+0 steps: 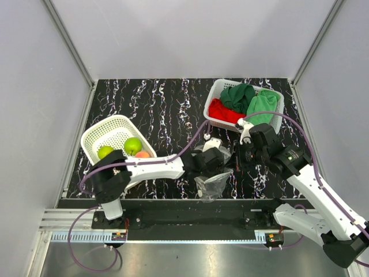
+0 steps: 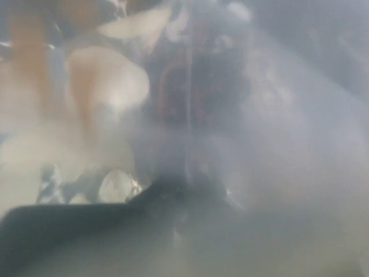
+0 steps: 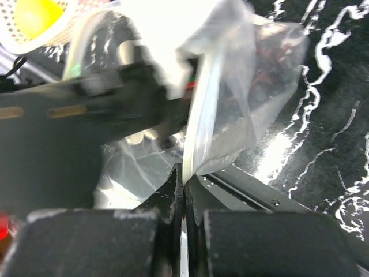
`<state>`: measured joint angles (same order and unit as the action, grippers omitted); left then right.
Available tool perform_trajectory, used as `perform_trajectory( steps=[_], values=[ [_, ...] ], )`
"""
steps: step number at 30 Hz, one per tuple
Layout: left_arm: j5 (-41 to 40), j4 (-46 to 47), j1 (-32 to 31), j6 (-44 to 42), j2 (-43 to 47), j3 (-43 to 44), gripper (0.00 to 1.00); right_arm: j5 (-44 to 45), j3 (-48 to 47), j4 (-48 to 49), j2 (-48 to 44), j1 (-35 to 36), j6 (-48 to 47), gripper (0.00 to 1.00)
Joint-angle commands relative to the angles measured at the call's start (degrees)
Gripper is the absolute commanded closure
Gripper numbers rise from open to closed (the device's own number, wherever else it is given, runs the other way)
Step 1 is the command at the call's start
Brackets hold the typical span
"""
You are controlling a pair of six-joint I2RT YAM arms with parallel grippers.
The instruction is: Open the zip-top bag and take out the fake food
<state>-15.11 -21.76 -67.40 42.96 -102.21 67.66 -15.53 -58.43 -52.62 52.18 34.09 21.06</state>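
The zip-top bag (image 1: 212,183) hangs crumpled between my two grippers near the table's front edge. My right gripper (image 3: 184,176) is shut on the bag's pale zip edge (image 3: 199,127); in the top view it (image 1: 237,158) is at the bag's right side. My left gripper (image 1: 214,163) is pushed against or into the bag from the left. Its wrist view is filled with blurred plastic (image 2: 277,115), so its jaws cannot be read. Two green apples (image 1: 133,145) (image 1: 105,152) and a peach (image 1: 142,154) lie in the white basket (image 1: 109,128) at the left. A yellow fruit (image 3: 34,14) shows inside that basket.
A second white basket (image 1: 216,92) at the back right holds red (image 1: 222,111) and green cloths (image 1: 262,104). The black marbled tabletop (image 1: 161,109) lies between the baskets. The left arm's cable runs across the middle of the table.
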Motion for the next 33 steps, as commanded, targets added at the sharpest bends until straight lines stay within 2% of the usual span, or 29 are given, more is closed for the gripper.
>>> perform_trajectory(
  steps=[1,8,21,26,31,33],
  values=[
    [0.17,-1.44,-0.19,-3.14,10.43,1.95,1.0,5.06,0.43,1.29,-0.77,0.19,1.96,1.0],
    [0.61,-2.68,-1.07,-6.12,19.24,2.48,1.0,9.28,0.78,0.94,-0.77,0.19,3.02,1.0],
    [2.37,4.53,-1.78,-14.57,29.7,7.74,1.0,11.05,0.95,1.47,1.96,0.19,3.29,1.0],
    [0.27,-1.6,0.42,-16.15,29.79,15.3,1.0,12.88,-0.18,1.38,3.01,0.19,4.08,1.0],
    [-3.51,-6.8,4.46,-16.94,36.62,14.44,1.0,18.77,-2.21,-0.37,3.01,0.19,4.87,1.0],
    [-5.35,-11.27,8.32,-16.68,39.18,12.77,1.0,22.98,-3.52,-2.48,3.01,0.1,6.0,1.0]
  ],
)
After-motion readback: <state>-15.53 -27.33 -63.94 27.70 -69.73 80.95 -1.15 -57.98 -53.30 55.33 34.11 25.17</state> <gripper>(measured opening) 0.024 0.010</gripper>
